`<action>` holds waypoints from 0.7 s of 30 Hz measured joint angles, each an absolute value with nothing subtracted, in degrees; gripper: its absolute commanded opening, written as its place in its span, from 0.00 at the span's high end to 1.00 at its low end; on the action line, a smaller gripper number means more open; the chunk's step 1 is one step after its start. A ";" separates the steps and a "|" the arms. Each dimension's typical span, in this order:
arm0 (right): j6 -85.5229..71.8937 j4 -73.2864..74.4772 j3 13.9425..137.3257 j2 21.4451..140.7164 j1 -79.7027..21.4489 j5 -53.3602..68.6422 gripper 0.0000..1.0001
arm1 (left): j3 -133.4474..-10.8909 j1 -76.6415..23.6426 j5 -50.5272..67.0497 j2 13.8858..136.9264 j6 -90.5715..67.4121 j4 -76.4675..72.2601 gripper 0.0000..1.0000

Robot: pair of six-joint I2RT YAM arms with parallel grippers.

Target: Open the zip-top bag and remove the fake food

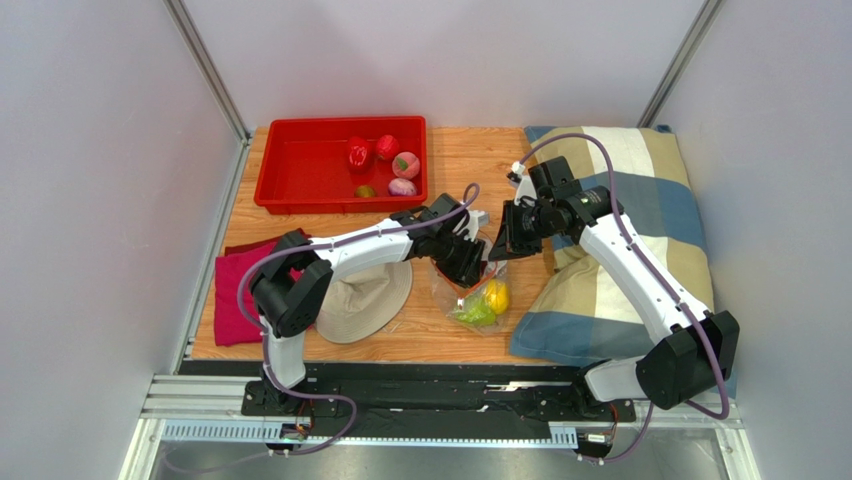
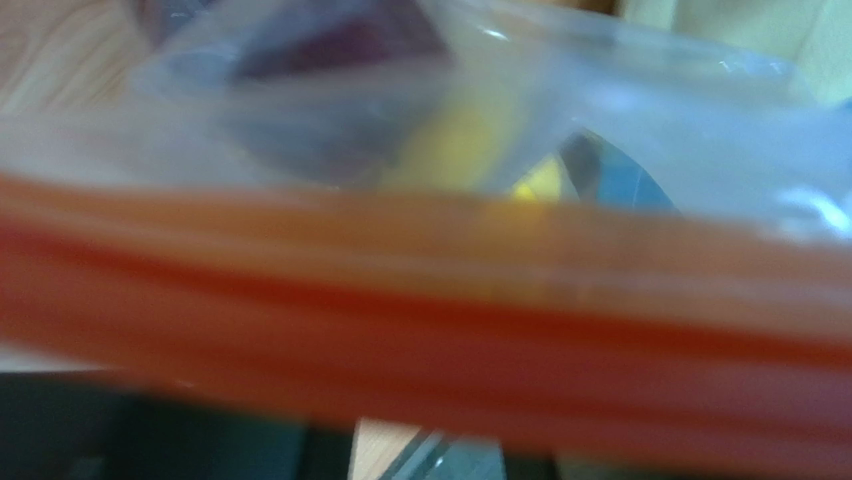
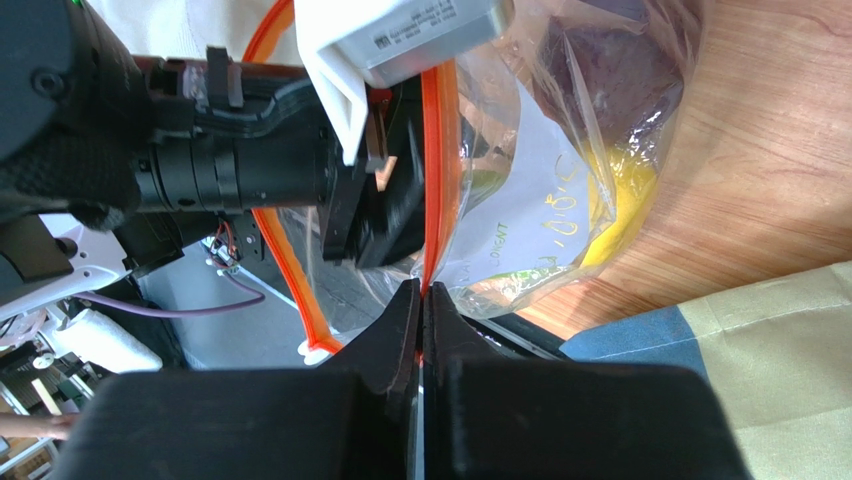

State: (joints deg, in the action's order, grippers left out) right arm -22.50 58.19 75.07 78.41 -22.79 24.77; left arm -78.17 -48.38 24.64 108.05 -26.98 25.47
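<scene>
The zip-top bag point(image 1: 450, 290) hangs between my two grippers over the table's front middle. My right gripper point(image 3: 422, 295) is shut on its orange zipper strip point(image 3: 437, 150); it also shows in the top view point(image 1: 497, 250). My left gripper point(image 1: 468, 268) is at the bag's mouth, between the two parted strips point(image 3: 385, 215). In the left wrist view the blurred strip point(image 2: 420, 300) hides its fingers. Inside the bag are a yellow fruit point(image 1: 496, 296) point(image 3: 620, 190), a green piece point(image 1: 476, 314) and a dark maroon piece point(image 3: 610, 70). A white label point(image 3: 520, 230) shows on the bag.
A red bin point(image 1: 340, 207) at the back holds several fake foods, among them a red one point(image 1: 358, 153) and a pink one point(image 1: 406, 164). A beige hat point(image 1: 365, 295) and a red cloth point(image 1: 232, 300) lie left. A checked cushion point(image 1: 640, 200) lies right.
</scene>
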 measured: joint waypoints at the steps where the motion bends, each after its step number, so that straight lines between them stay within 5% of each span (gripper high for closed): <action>1: -22.48 58.19 75.07 78.39 -22.79 24.77 1.00 | -78.17 -48.60 25.32 108.05 -26.74 25.52 0.38; 8: -22.48 58.19 75.07 78.39 -22.79 24.91 1.00 | -76.44 -49.47 28.82 107.37 -25.15 25.52 0.30; 11: -22.48 58.19 74.96 78.39 -22.79 25.08 1.00 | -75.70 -49.54 29.82 107.28 -24.12 25.47 0.14; 15: -22.44 58.87 74.28 78.24 -22.79 25.26 1.00 | -74.83 -50.54 29.30 107.28 -22.41 26.37 0.07; 21: -22.44 59.66 72.64 78.11 -22.79 25.45 1.00 | -72.88 -52.90 28.62 107.50 -20.18 26.92 0.10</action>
State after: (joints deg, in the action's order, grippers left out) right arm -22.44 59.66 72.64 78.11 -22.79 25.45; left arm -72.88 -52.90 28.62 107.50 -20.18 26.92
